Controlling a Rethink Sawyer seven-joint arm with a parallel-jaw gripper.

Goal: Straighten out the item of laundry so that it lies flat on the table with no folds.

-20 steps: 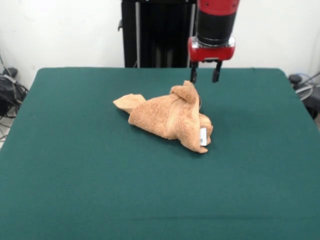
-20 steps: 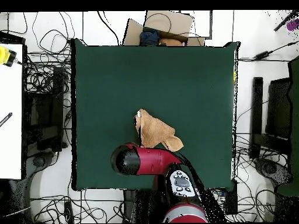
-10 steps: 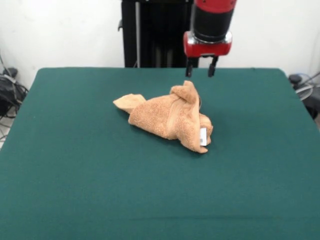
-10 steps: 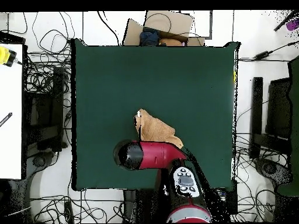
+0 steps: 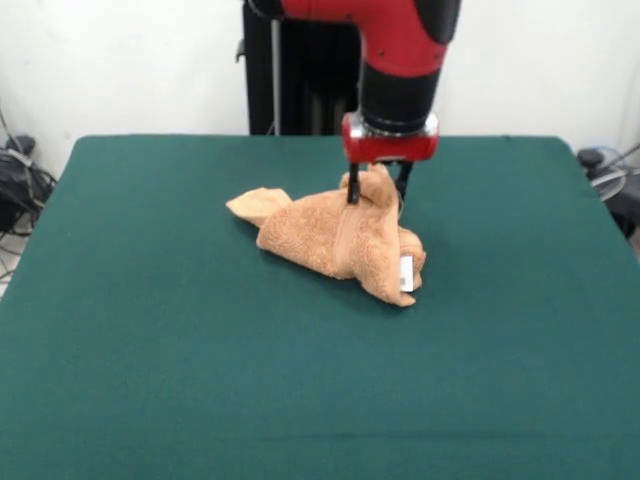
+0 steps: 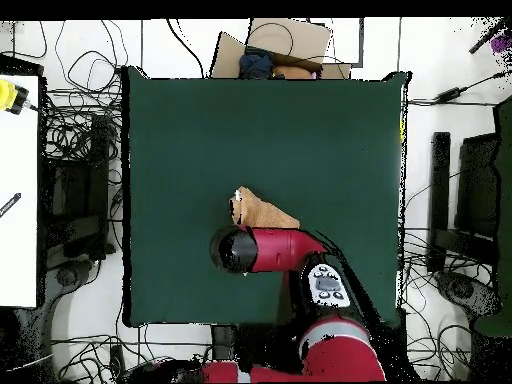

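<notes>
towel position: the towel (image 5: 335, 235) is lying bunched on the table (image 5: 150, 350), slightly toward 1 o'clock from the table's centre in the front view.
towel spread: one corner is pointing toward 9 o'clock; the label (image 5: 406, 273) is sitting at the bundle's 4 o'clock end.
gripper position: the gripper (image 5: 377, 190) is hanging over the bundle's raised 12 o'clock fold, its fingers (image 5: 352, 191) standing either side of that fold.
overhead layout: the arm (image 6: 275, 250) is covering the towel's (image 6: 258, 212) 6 o'clock part; the uncovered part is lying at 12 o'clock of the arm.
table surroundings: cables (image 6: 75, 140) are lying at 9 o'clock of the table (image 6: 330, 130) in the overhead view.
</notes>
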